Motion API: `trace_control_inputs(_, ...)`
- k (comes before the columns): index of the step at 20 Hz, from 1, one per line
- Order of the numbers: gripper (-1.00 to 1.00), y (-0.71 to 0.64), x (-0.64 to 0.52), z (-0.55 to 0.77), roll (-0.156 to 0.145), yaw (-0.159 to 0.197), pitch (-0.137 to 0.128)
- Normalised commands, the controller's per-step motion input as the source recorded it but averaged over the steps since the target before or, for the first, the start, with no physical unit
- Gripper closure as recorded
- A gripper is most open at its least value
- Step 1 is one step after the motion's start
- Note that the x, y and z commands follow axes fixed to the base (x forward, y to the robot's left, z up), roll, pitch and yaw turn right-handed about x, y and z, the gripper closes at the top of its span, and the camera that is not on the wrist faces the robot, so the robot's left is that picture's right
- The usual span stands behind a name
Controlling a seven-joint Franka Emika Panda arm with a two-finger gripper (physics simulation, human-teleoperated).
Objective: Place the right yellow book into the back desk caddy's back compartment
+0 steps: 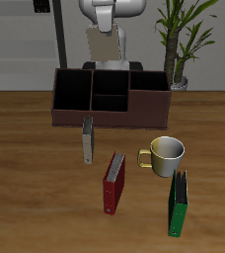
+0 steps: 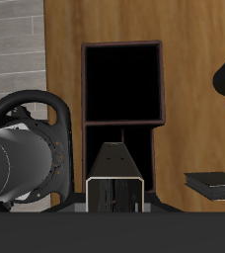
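My gripper (image 1: 106, 35) is shut on the right yellow book (image 1: 107, 46), a thin grey hardback with pale edges that hangs upright. It is held above the back rim of the back desk caddy (image 1: 65, 111), a long dark red-brown box with black cells. The back compartment (image 1: 110, 81) is the small rear cell of the divided middle section, just in front of the hanging book. In the wrist view the book (image 2: 114, 170) shows end-on between my gripper (image 2: 114, 190) fingers. It hides the middle cells; a large end cell (image 2: 122, 84) is in sight.
A second grey book (image 1: 87, 141) stands in front of the caddy, also in the wrist view (image 2: 215, 184). A red book (image 1: 114, 182), a white-grey mug with a yellow handle (image 1: 167, 154) and a green book (image 1: 178, 204) stand nearer the front edge. A potted plant (image 1: 181, 44) stands behind the caddy.
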Motion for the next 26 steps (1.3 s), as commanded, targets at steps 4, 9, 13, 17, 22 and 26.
trace_control_inputs(4,1.00,0.13,-0.06,-0.14,0.041,0.031,0.020)
trace_control_inputs(9,1.00,0.07,-0.02,-0.09,0.022,0.027,0.008)
trace_control_inputs(13,1.00,-0.06,0.00,-0.12,-0.006,0.004,0.025)
trace_control_inputs(17,1.00,-0.07,0.03,-0.09,-0.013,0.012,0.011)
trace_control_inputs(22,1.00,0.03,0.02,-0.14,0.011,0.018,0.015)
trace_control_inputs(26,1.00,0.09,-0.02,-0.09,0.026,0.021,0.003)
